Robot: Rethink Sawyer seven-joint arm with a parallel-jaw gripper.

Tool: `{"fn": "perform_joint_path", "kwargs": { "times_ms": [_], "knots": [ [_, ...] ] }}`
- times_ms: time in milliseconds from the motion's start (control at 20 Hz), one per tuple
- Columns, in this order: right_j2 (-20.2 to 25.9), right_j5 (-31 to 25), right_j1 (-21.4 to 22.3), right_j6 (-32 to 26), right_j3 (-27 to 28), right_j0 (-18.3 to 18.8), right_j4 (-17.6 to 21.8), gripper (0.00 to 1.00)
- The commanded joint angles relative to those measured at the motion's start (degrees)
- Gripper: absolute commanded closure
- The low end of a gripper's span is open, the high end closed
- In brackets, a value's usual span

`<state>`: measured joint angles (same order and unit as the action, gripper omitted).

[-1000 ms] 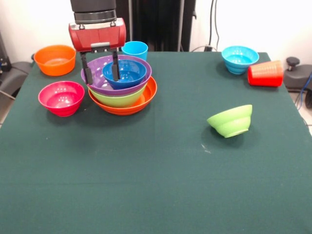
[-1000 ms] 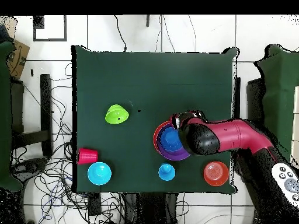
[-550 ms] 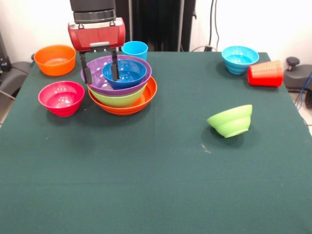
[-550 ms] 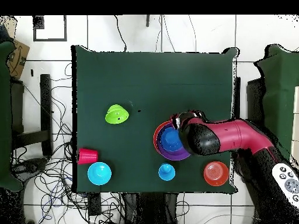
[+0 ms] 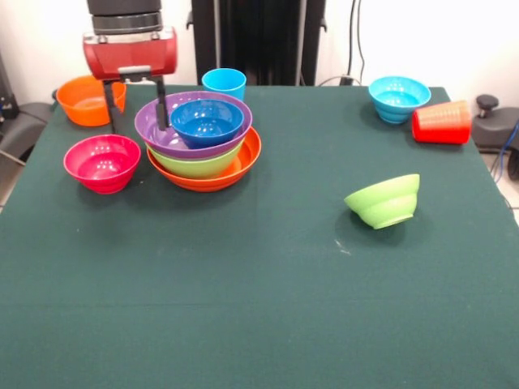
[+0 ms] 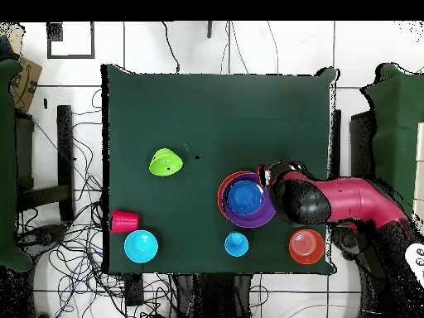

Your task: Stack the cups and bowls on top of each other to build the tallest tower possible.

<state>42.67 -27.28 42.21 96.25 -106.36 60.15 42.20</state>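
Here we have the tower (image 5: pixel 203 142) left of the bench's (image 5: pixel 268 284) centre in the front view: a wide orange bowl (image 5: pixel 243 166) at the bottom, a lime green bowl (image 5: pixel 199 166) nested in it, a purple bowl (image 5: pixel 154 130) above, and a dark blue bowl (image 5: pixel 207 121) sitting in the purple one. The loose pieces lie scattered. A magenta-red bowl (image 5: pixel 102 162) sits just left of the tower, a smaller orange bowl (image 5: pixel 85 99) behind it, and a light blue cup (image 5: pixel 224 83) stands behind the tower. At the far right are a light blue bowl (image 5: pixel 399 98) and a red ridged cup (image 5: pixel 442 122) on its side. A small lime green bowl (image 5: pixel 383 201) lies tilted, well apart from the rest.

We judge these glossy plastic pieces to be light, stiff and slippery. A bowl is best taken at its rim, one finger inside and one outside. The red cup's ridges should give more hold than the smooth walls.

The gripper (image 5: pixel 134 101) hangs upright between the tower and the small orange bowl, above the magenta-red one. Its jaws stand apart and hold nothing, the right-hand finger just at the purple rim. From overhead, the red arm (image 6: pixel 348 203) reaches in from the right, beside the tower.
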Motion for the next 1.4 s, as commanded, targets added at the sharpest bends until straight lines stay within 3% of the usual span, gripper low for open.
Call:
{"fn": "perform_joint_path", "kwargs": {
  "times_ms": [50,500,1000,1400],
  "knots": [
    [0.8,-6.8,-2.1,-14.0,0.5,0.7,3.3,0.00],
    [-0.5,-7.5,-3.7,-16.0,-0.2,1.5,6.8,0.00],
    [-0.6,-11.8,-3.7,-18.0,1.2,0.6,6.6,0.00],
    [1.5,-13.7,-3.1,-20.3,0.2,3.0,5.6,0.00]
  ]
}}
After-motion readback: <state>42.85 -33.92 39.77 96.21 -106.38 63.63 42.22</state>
